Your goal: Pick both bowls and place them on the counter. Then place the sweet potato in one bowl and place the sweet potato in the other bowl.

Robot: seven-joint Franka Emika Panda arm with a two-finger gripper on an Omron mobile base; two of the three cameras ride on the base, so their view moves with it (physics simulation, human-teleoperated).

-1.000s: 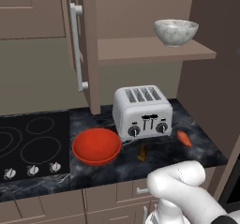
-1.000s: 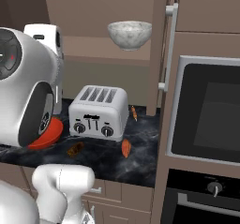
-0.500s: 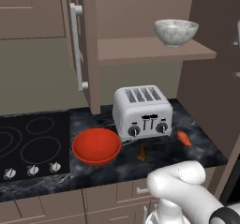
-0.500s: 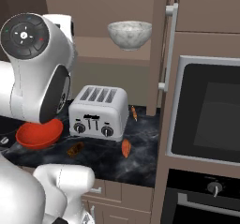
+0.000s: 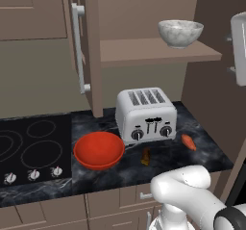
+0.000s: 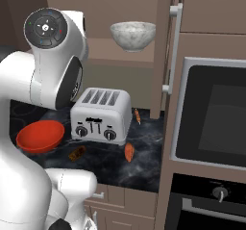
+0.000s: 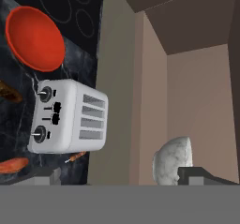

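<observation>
The grey-white marbled bowl (image 5: 180,33) (image 6: 133,35) stands upright on an open cabinet shelf above the toaster. In the rolled hand view the same bowl (image 7: 173,160) lies just ahead of my gripper (image 7: 124,178), which is open and holds nothing. The hand's white housing (image 5: 239,46) hangs at shelf height, right of that bowl. The glossy red bowl (image 5: 98,149) (image 6: 40,135) (image 7: 35,38) sits on the black marble counter (image 5: 204,149), left of the toaster. An orange sweet potato (image 5: 188,142) (image 6: 129,152) (image 7: 11,165) lies right of the toaster's front. A darker brown piece (image 5: 145,157) (image 6: 77,153) lies in front of it.
A silver four-slot toaster (image 5: 145,114) (image 6: 101,115) stands mid-counter under the shelf (image 5: 158,53). A thin orange piece (image 6: 137,116) lies to the right of it, near its back corner. The black cooktop (image 5: 31,147) is to the left, a built-in oven (image 6: 211,118) to the right. An open cabinet door (image 5: 84,46) hangs left of the shelf.
The arm has swung up and over: in the right base view it no longer covers the red bowl, and the hand has come into the left base view at shelf height.
</observation>
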